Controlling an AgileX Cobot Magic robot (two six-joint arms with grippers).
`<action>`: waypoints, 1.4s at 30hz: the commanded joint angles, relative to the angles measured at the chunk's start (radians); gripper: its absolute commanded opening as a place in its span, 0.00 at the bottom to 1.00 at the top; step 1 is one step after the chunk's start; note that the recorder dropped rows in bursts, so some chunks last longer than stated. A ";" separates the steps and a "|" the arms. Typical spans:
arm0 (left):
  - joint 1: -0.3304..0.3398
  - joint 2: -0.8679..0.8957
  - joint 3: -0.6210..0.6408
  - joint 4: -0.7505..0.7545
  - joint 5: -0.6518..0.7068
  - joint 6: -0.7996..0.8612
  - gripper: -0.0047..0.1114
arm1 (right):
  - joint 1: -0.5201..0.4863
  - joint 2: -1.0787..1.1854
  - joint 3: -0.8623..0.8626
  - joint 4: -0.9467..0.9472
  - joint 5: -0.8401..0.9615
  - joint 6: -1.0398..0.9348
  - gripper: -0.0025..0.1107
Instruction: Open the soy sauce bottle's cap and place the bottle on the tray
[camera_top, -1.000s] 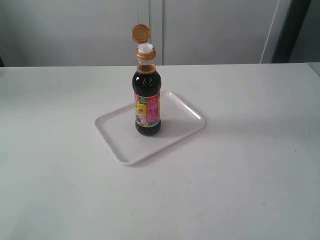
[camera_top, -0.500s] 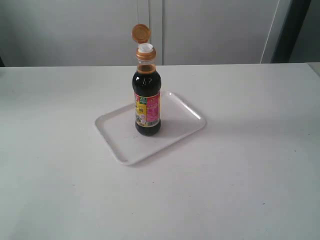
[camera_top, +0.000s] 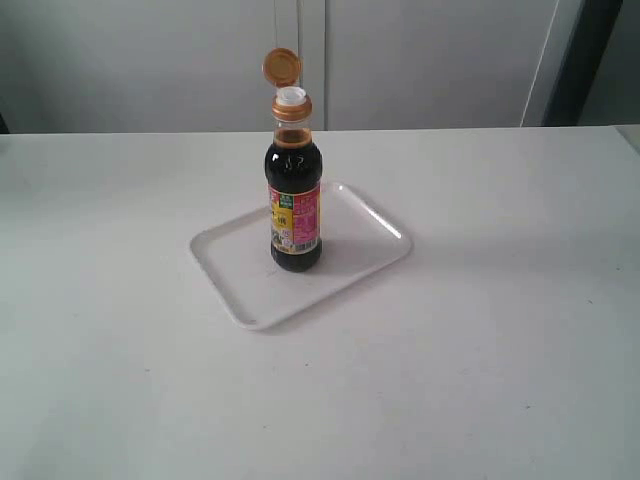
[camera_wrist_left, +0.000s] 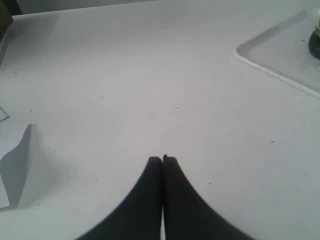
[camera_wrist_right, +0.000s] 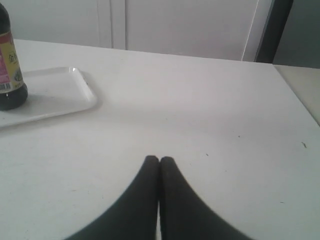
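The soy sauce bottle (camera_top: 294, 205) stands upright on the white tray (camera_top: 237, 279) in the middle of the table. Its golden-orange cap (camera_top: 282, 66) is flipped up and back, baring the white spout (camera_top: 291, 97). Neither arm shows in the exterior view. My left gripper (camera_wrist_left: 162, 159) is shut and empty over bare table, well away from the tray's corner (camera_wrist_left: 260, 50); only the bottle's base (camera_wrist_left: 315, 42) shows there. My right gripper (camera_wrist_right: 159, 160) is shut and empty too, with the bottle (camera_wrist_right: 10, 70) and the tray (camera_wrist_right: 65, 95) far off from it.
The white table (camera_top: 480, 330) stretches wide on all sides of the tray. A grey wall with a door seam (camera_top: 312, 50) rises behind it. A dark post (camera_top: 580, 60) stands at the back right. A sheet of paper (camera_wrist_left: 10, 165) lies near the left gripper.
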 joint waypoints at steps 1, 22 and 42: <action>0.002 -0.005 0.003 0.001 0.000 0.000 0.04 | -0.003 -0.007 0.006 -0.005 0.024 -0.014 0.02; 0.002 -0.005 0.003 0.001 0.000 0.000 0.04 | -0.003 -0.007 0.006 -0.003 0.044 -0.014 0.02; 0.002 -0.005 0.003 0.001 0.000 0.000 0.04 | -0.003 -0.007 0.006 -0.003 0.044 -0.014 0.02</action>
